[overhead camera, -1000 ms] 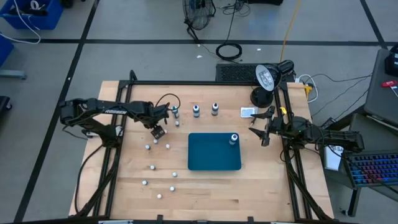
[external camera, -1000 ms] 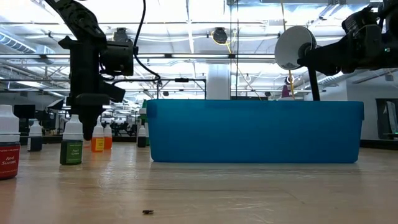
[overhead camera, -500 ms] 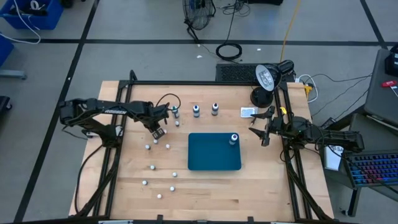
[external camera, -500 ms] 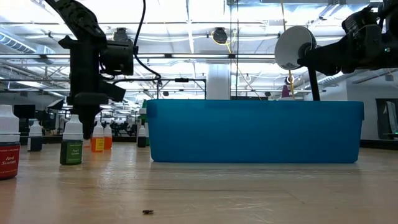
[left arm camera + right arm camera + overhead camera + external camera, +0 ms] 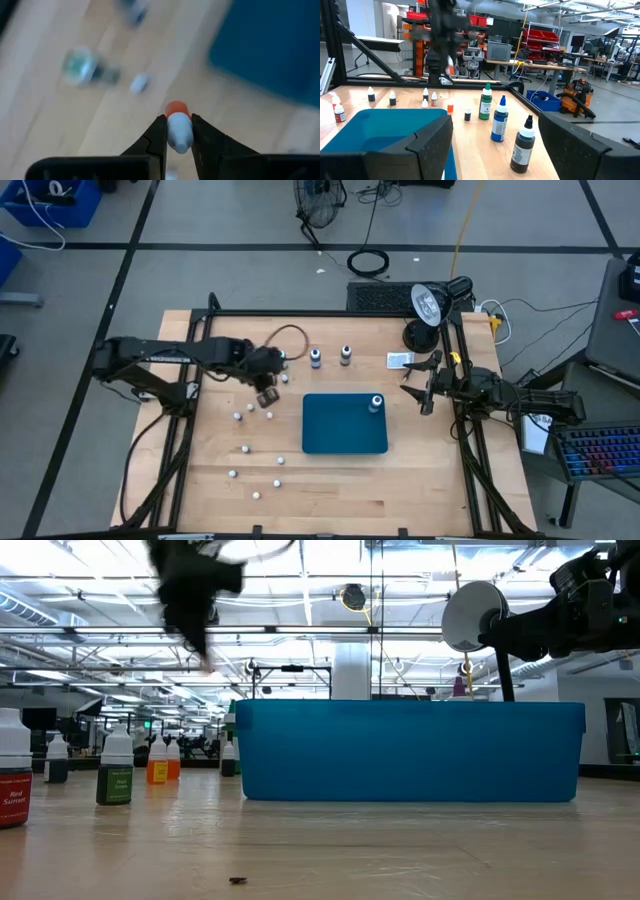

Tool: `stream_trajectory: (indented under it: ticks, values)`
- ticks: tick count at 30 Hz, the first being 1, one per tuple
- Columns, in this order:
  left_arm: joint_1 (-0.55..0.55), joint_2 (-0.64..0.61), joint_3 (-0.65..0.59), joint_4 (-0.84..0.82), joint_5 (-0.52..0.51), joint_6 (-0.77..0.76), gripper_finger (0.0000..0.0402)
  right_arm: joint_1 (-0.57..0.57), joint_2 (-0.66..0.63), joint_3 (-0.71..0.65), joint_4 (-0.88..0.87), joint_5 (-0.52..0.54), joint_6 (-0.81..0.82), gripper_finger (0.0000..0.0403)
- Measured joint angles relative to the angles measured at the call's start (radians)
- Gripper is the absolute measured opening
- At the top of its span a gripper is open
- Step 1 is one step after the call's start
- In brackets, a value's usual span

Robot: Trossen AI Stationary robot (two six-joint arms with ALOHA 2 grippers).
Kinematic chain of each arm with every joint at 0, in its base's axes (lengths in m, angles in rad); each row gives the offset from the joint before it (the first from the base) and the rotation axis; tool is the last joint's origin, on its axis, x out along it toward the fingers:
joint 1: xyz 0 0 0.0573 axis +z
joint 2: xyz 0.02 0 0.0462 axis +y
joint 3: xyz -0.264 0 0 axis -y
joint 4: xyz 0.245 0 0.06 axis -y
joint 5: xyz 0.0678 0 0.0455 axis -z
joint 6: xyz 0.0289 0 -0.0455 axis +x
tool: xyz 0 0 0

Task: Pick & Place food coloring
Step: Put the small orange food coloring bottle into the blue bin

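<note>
Counter [image 5: 400, 480]: blue tray [image 5: 340, 430] near centre, 1 bottle [image 5: 376, 404] in its far right corner. Left hand [image 5: 266, 396] raised off the tray's left edge, clamped on an orange bottle [image 5: 178, 129]. Right hand [image 5: 425, 386] by the right edge, fingers apart, holding nothing.

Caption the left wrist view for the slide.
Left gripper shut on an orange bottle, lifted over the table beside the blue bin.

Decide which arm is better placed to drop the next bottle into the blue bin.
Left. The left gripper is shut on an orange bottle beside the blue bin; the right gripper waits open and empty.
</note>
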Motion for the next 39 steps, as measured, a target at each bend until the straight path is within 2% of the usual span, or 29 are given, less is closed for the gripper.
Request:
stream_trajectory:
  ticks: [4, 9, 13, 17, 19, 24, 29, 39]
  values:
    - [-0.111, 0.152, 0.242, -0.014, -0.046, 0.108, 0.0062, 0.000, 0.000, 0.000, 0.000, 0.000, 0.000, 0.0283]
    - [-0.203, 0.413, 0.517, -0.071, -0.075, 0.289, 0.0062, 0.000, 0.000, 0.000, 0.001, 0.000, 0.000, 0.0282]
    - [-0.231, 0.612, 0.688, -0.071, -0.068, 0.401, 0.0062, 0.000, 0.000, 0.000, 0.000, 0.000, 0.000, 0.0283]
    - [-0.231, 0.776, 0.797, -0.087, -0.064, 0.440, 0.0062, 0.000, 0.000, 0.000, 0.000, 0.000, 0.000, 0.0281]
    - [-0.221, 0.831, 0.821, -0.094, -0.056, 0.449, 0.0062, 0.000, 0.000, 0.000, 0.000, 0.000, 0.000, 0.0281]
    - [-0.190, 0.905, 0.826, -0.093, 0.067, 0.421, 0.0062, 0.000, 0.000, 0.000, 0.000, 0.000, 0.000, 0.0283]
    - [-0.179, 0.927, 0.824, -0.094, 0.092, 0.394, 0.0062, 0.000, 0.000, 0.000, 0.000, 0.000, 0.000, 0.0281]
    - [-0.175, 0.927, 0.739, -0.013, 0.117, 0.378, 0.0062, 0.000, 0.000, 0.000, 0.000, 0.000, 0.000, 0.0281]
